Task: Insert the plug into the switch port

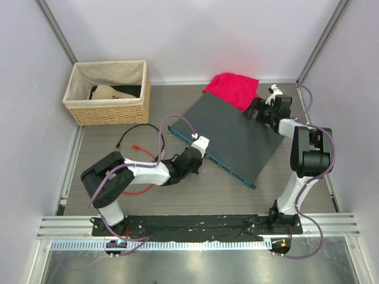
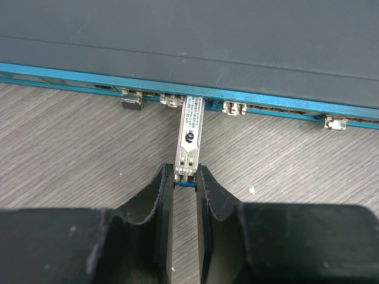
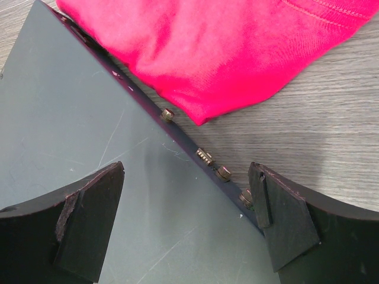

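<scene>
The plug (image 2: 189, 139) is a slim silver module held above the wooden table, pointing at the switch. My left gripper (image 2: 185, 177) is shut on its near end, where a blue tab shows between the fingers. The plug's far end reaches into a switch port (image 2: 194, 102) in the teal front face (image 2: 59, 76); its depth is hidden under the lid. From above, the left gripper (image 1: 195, 151) sits at the front edge of the dark-grey switch (image 1: 231, 133). My right gripper (image 3: 189, 201) stands open astride the switch's rear edge (image 3: 183, 142) and holds nothing.
Other small metal connectors (image 2: 131, 103) (image 2: 234, 107) sit in neighbouring ports. A red cloth (image 1: 232, 89) lies against the back of the switch. A woven basket (image 1: 109, 92) stands at the far left. A black cable (image 1: 139, 131) curls beside my left arm.
</scene>
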{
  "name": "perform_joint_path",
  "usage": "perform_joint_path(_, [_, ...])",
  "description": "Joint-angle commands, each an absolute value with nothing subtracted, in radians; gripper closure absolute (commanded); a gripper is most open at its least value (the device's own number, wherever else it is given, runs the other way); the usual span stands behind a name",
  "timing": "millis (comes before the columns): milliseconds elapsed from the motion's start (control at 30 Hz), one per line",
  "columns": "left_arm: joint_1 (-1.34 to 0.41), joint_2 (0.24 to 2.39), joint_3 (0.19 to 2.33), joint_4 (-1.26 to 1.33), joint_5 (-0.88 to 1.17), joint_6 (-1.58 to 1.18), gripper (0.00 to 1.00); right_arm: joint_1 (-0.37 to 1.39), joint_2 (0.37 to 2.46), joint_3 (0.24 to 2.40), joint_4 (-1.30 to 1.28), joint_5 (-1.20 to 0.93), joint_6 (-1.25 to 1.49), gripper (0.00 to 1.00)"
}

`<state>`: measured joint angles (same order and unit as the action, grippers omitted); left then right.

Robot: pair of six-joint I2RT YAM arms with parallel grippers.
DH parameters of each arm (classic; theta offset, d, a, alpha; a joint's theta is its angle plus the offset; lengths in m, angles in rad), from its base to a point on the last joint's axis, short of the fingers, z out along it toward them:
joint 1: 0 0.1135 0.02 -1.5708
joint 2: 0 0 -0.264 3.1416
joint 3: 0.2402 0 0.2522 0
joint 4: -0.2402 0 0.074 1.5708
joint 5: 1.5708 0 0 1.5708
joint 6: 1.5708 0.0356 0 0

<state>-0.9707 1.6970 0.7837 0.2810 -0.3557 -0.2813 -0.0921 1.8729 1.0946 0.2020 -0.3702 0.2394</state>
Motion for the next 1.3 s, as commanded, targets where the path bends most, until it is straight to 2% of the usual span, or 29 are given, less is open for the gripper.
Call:
perform_joint_path(0, [-0.965, 1.724, 0.808, 0.452, -0.382, -0.287, 1.00, -0.095, 1.873, 1.094, 0.245, -0.388, 0.242, 0.05])
perform_joint_path(500, [-0.968, 1.703, 0.828, 0.502, -0.336, -0.272, 1.00, -0.095, 1.871, 1.092, 0.248, -0.390, 0.242, 0.05])
perform_joint_path(1267, [-0.968, 1.646, 0.841, 0.514, -0.408, -0.275, 1.00, -0.095, 1.868, 1.089, 0.247, -0.390, 0.236, 0.05])
